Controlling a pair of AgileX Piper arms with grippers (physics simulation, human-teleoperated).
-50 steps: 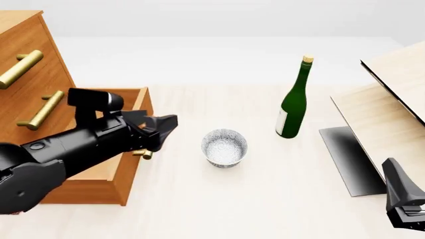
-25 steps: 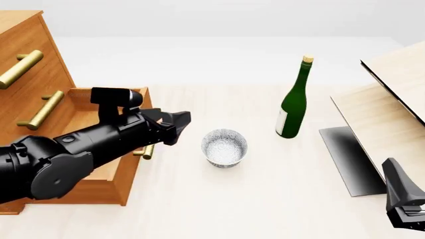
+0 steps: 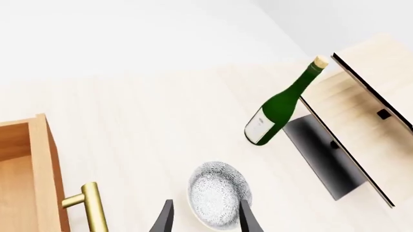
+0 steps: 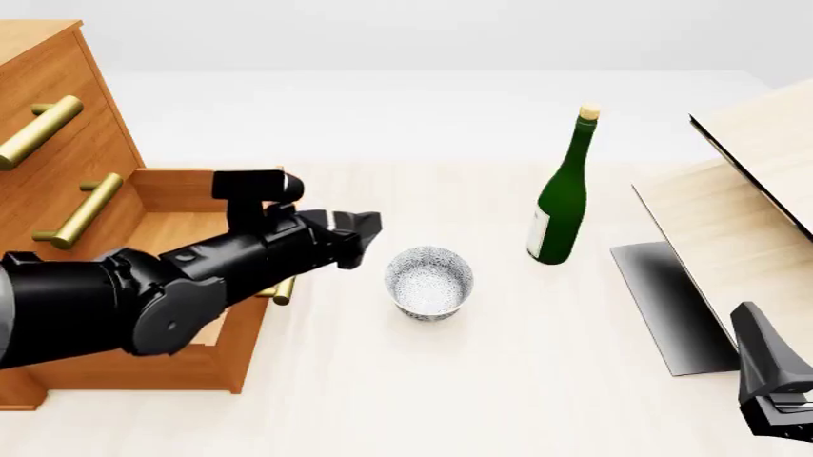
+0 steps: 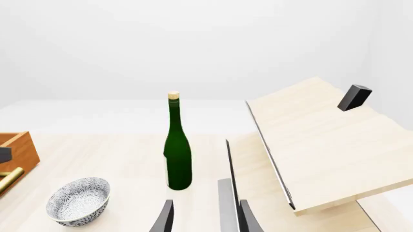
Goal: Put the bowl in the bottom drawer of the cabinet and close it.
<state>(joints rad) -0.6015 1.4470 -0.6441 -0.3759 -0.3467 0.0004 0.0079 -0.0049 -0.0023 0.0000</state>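
Note:
The bowl (image 4: 429, 283) stands upright on the table, white with a fine speckled pattern, a short way right of the cabinet (image 4: 51, 124). The bottom drawer (image 4: 242, 319) is pulled out, its inside showing and its brass handle (image 4: 282, 290) facing the bowl. My left gripper (image 4: 365, 231) is open above the table between the drawer front and the bowl, holding nothing. In the left wrist view the bowl (image 3: 219, 193) lies just beyond the spread fingers (image 3: 245, 220). My right gripper (image 4: 768, 371) sits at the near right, open and empty, far from the bowl (image 5: 77, 200).
A tall green bottle (image 4: 561, 195) stands right of and behind the bowl. A tilted pale wood board (image 4: 749, 209) on a black stand (image 4: 667, 305) fills the right side. Two shut upper drawers with brass handles (image 4: 38, 133) sit above the open one.
My left arm has swung right, from in front of the drawer handle toward the bowl. The drawer, bowl and right arm have stayed put.

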